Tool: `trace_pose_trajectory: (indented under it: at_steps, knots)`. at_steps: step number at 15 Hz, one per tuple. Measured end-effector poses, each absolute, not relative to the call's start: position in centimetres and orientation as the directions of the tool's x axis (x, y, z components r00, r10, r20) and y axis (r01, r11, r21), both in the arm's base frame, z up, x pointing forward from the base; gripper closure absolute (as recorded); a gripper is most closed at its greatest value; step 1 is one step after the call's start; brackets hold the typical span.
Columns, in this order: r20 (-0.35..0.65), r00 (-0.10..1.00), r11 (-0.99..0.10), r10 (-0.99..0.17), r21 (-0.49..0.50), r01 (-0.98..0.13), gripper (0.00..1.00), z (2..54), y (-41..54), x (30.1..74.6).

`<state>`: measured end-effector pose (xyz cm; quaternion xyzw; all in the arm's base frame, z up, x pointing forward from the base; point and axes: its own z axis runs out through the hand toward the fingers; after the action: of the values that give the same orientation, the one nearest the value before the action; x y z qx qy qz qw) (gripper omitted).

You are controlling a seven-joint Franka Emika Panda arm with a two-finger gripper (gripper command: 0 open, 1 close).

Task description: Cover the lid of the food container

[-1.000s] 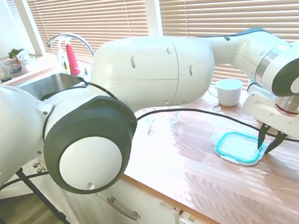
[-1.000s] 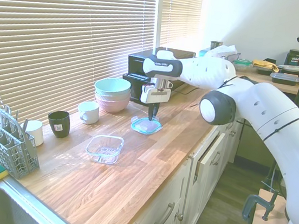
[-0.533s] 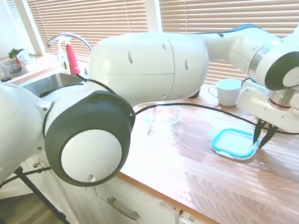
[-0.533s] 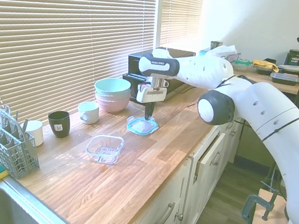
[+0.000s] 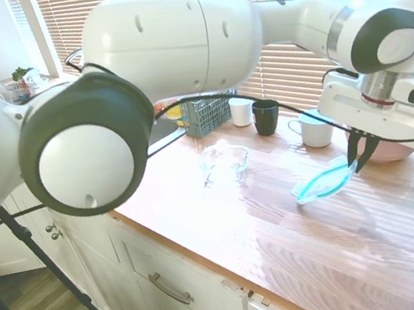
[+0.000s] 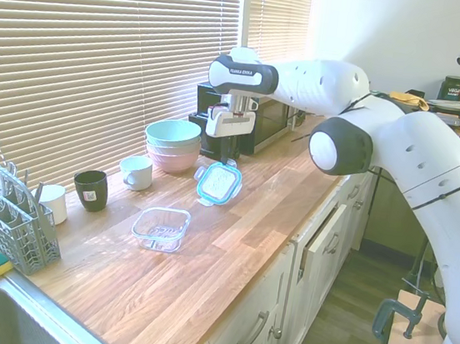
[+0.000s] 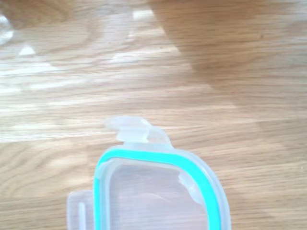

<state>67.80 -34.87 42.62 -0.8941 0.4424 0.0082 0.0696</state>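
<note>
My gripper is shut on one edge of the lid, a flat teal-rimmed piece with a pale centre and clear snap tabs. The lid hangs tilted in the air above the wooden counter. In the wrist view the lid fills the lower part, with wood grain behind it. The food container, a small clear glass dish, sits on the counter, apart from the lid, between it and the sink end.
Stacked pastel bowls stand behind the gripper by the blinds. A white mug, a dark cup and a grey utensil basket line the back of the counter. A black appliance stands beyond the gripper.
The gripper has risen with the lid in it. The lid lay on the counter before and now hangs tilted above it, shifted slightly towards the glass dish.
</note>
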Motion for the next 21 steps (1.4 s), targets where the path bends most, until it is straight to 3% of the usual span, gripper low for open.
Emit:
trace_pose_trajectory:
  at_steps: [8,21]
  knots:
    - [-0.021,0.654,-0.651,-0.756,-0.074,-0.756,1.00,49.3,-26.0,67.0]
    - [0.069,0.773,-0.768,-0.631,0.090,-0.634,1.00,52.1,-13.1,69.2]
